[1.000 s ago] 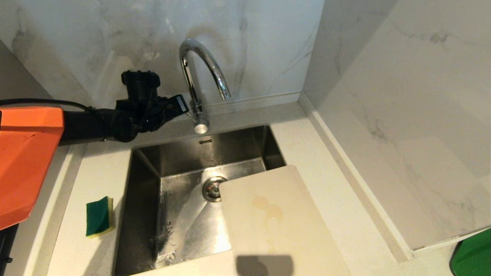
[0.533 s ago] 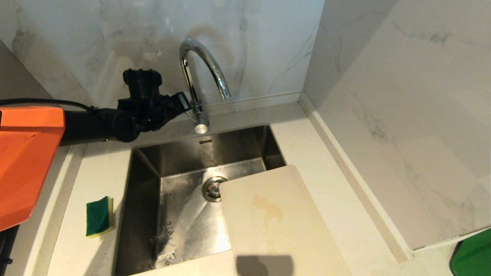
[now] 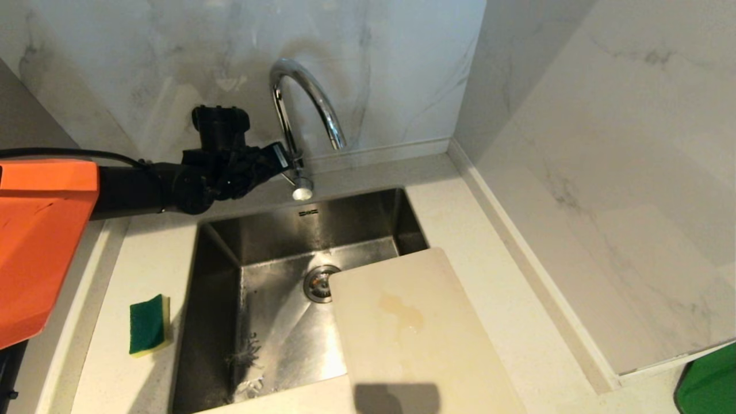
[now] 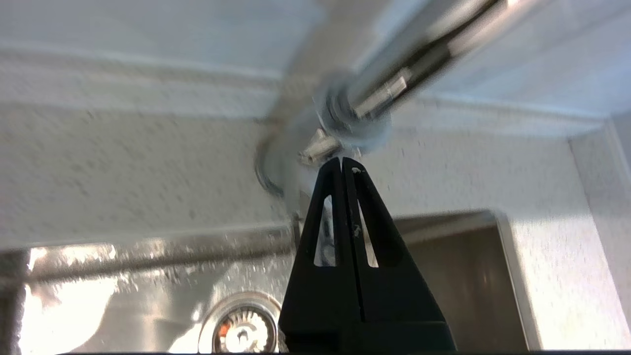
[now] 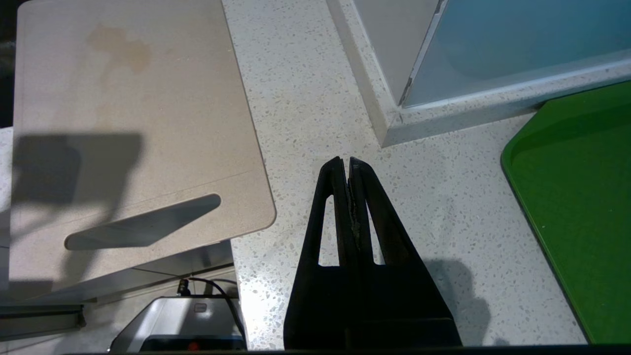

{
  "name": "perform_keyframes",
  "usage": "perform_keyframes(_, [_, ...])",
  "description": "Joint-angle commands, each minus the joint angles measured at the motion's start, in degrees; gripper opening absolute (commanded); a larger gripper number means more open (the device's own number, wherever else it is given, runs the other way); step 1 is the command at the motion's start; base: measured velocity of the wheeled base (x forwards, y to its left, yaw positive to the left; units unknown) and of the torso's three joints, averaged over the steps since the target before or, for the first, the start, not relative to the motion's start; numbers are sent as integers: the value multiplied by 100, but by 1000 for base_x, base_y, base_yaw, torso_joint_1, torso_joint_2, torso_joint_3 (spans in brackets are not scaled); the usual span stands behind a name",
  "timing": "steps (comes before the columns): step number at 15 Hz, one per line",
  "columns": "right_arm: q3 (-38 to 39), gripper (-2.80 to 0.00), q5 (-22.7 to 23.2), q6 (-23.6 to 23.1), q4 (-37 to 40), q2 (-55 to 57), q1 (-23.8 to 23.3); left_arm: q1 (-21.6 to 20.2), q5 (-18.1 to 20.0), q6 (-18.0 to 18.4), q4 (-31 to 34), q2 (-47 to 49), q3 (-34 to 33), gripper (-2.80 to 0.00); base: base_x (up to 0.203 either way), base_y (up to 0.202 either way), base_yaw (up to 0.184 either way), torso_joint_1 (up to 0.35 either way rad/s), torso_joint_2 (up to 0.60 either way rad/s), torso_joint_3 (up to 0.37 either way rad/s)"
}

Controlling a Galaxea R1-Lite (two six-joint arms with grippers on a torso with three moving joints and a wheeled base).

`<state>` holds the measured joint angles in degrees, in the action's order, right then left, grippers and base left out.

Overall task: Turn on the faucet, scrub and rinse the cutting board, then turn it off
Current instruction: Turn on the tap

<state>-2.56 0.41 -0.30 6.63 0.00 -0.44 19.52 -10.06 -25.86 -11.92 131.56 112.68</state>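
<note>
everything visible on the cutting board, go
The cutting board is a large cream-white rectangle, plastic by its look, with rounded corners. A yellowish stain sits near its middle, and an oblong handle slot cuts through the near end. It lies flat, bridging the sink's right part and the counter, one corner beside the drain. A shadow crosses it. No claw touches it.

The left gripper [image 3: 283, 156] reaches in at the back of the counter, fingers pressed together, its tip right at the tap's [image 3: 299, 109] base lever [image 3: 301, 188]. Below and in front of it lies the sink [image 3: 218, 322], with the drain [image 3: 319, 283] in its floor. The sponge [image 3: 148, 324] sits on the counter [image 3: 494, 322] nearer the robot, left of the sink, while the board [image 3: 414, 339] lies over the sink's right edge, well right of the gripper.
</note>
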Motion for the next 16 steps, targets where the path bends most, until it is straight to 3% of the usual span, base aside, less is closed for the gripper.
perform_keyframes(1, [1, -280, 2, -5, 5, 9, 0, 78, -13, -12, 9, -29, -24, -280, 0, 0, 0, 0, 0, 0])
perform_keyframes(11, [1, -280, 2, -5, 5, 9, 0, 122, -100, 10, 185, -440, -627, -280, 0, 0, 0, 0, 0, 0])
perform_keyframes(16, [1, -280, 2, -5, 5, 9, 0, 124, -182, 320, 750, -1623, -617, -280, 0, 0, 0, 0, 0, 0])
